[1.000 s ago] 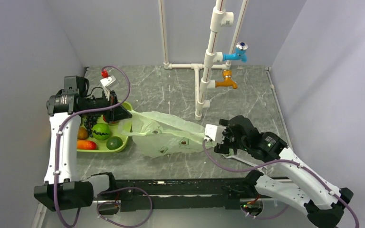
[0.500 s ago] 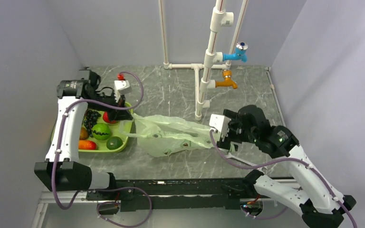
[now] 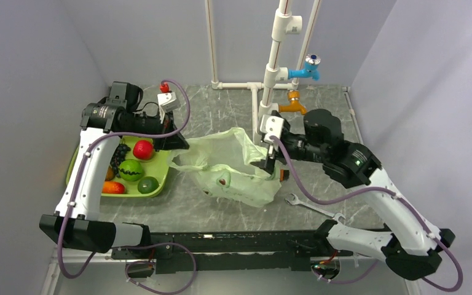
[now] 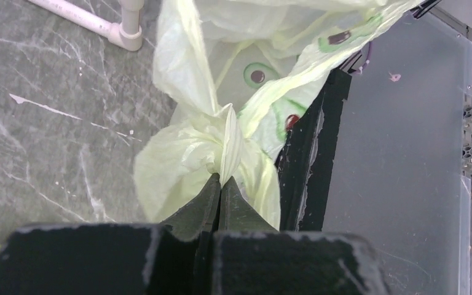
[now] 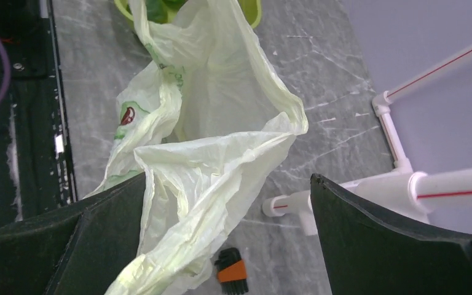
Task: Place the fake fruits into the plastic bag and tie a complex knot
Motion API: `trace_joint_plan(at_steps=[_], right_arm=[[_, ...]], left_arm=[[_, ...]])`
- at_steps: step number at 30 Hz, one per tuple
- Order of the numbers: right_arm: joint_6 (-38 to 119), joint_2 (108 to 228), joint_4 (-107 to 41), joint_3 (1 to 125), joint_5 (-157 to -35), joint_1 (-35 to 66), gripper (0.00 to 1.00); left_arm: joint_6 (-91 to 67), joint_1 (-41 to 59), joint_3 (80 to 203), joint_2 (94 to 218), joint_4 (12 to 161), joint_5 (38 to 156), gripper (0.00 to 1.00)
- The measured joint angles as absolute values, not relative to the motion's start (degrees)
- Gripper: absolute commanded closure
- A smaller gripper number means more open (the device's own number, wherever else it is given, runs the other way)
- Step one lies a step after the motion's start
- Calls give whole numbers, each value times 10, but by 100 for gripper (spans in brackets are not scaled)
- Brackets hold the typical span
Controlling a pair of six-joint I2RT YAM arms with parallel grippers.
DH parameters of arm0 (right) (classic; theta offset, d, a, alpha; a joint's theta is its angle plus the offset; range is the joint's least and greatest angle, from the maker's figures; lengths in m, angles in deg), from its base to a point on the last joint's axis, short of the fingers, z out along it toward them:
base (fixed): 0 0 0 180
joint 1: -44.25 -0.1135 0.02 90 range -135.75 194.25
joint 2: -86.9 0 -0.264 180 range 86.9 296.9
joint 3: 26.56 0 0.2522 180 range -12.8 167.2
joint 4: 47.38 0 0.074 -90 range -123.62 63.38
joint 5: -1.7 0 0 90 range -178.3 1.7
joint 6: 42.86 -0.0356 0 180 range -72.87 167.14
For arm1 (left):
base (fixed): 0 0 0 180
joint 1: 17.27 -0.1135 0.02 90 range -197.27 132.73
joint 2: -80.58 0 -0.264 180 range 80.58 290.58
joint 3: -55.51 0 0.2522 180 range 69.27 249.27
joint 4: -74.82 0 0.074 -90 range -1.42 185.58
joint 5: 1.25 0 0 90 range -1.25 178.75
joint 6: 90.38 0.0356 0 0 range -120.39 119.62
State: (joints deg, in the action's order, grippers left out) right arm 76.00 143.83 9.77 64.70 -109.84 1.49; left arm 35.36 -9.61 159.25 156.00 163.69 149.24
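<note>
The pale green plastic bag (image 3: 236, 175) stands bunched up at mid-table, its mouth lifted. My left gripper (image 3: 176, 145) is shut on the bag's left handle, seen in the left wrist view (image 4: 221, 180) with a pleat of bag (image 4: 184, 153) pinched between the tips. My right gripper (image 3: 269, 161) is at the bag's right side, jaws wide apart (image 5: 228, 178); the bag (image 5: 221, 110) drapes against its left finger (image 5: 104, 227). The fake fruits lie in the lime-green tray (image 3: 160, 187): red (image 3: 142, 149), striped green (image 3: 131, 170), dark green (image 3: 148, 184), orange-red (image 3: 113, 187).
A white PVC pipe stand (image 3: 259, 117) with a blue tap (image 3: 307, 69) and an orange tap (image 3: 294, 106) rises just behind the bag. A hex-key set (image 5: 230, 270) lies under the right gripper. A wrench (image 3: 310, 208) lies at front right. Grey walls enclose three sides.
Both grippers rose and moved back and inward. The bag went from stretched flat to lifted and bunched, and the right gripper swung left toward the pipe. The red fruit is now uncovered.
</note>
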Motion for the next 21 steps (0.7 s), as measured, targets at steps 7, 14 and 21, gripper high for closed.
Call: trace_joint_plan(at_steps=[7,14,21], right_arm=[[792,1464,98,658,-1067,10,0],[748,1371,133,636,-1102,12,1],[587,1446,98,629,-1089,16,1]], left_arm=[[299,-94,1601,1560,1617,1459,100],[219,-112,1562,1546,1576,1424,100],[166,-110,1531,1528,1527,1440,100]])
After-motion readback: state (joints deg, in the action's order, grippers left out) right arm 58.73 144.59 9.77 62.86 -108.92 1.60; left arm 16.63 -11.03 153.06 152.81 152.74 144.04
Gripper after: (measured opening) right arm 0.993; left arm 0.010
